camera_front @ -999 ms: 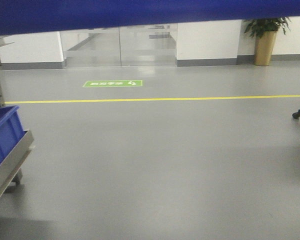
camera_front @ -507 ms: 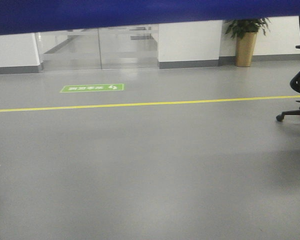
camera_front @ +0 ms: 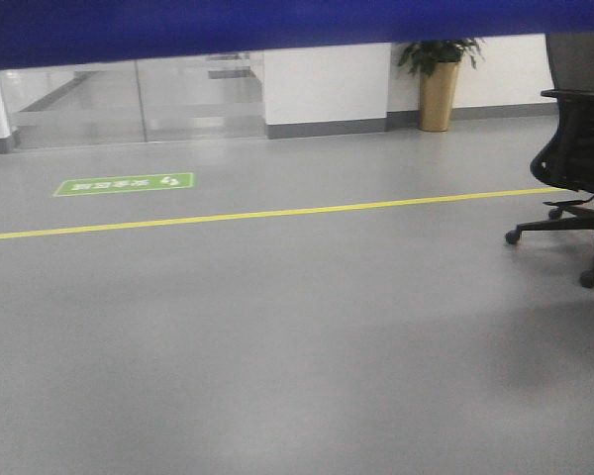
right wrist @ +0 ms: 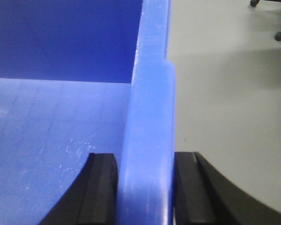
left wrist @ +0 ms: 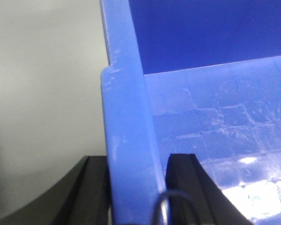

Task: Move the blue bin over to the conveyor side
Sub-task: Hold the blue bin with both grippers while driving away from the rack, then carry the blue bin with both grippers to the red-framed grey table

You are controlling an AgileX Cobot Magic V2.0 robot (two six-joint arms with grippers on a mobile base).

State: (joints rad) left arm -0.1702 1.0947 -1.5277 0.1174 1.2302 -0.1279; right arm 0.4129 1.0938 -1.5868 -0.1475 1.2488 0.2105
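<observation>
The blue bin point(camera_front: 277, 25) fills the top of the front view as a dark blue band, held off the floor. In the left wrist view my left gripper point(left wrist: 136, 161) is shut on the bin's left rim point(left wrist: 126, 126), one black finger point(left wrist: 96, 187) outside and one inside. In the right wrist view my right gripper point(right wrist: 145, 161) is shut on the bin's right rim point(right wrist: 150, 117) in the same way. The bin's scuffed blue floor point(right wrist: 47, 136) shows inside. The conveyor belt is out of view.
Grey floor with a yellow line point(camera_front: 277, 212) and a green floor sign point(camera_front: 124, 184). A black office chair point(camera_front: 574, 158) stands at the right. A potted plant in a gold pot point(camera_front: 438, 84) and glass doors point(camera_front: 139, 99) are at the far wall.
The front view has swung to the right: the rack with the small blue crate has left the frame at the left, and the office chair has come in at the right.
</observation>
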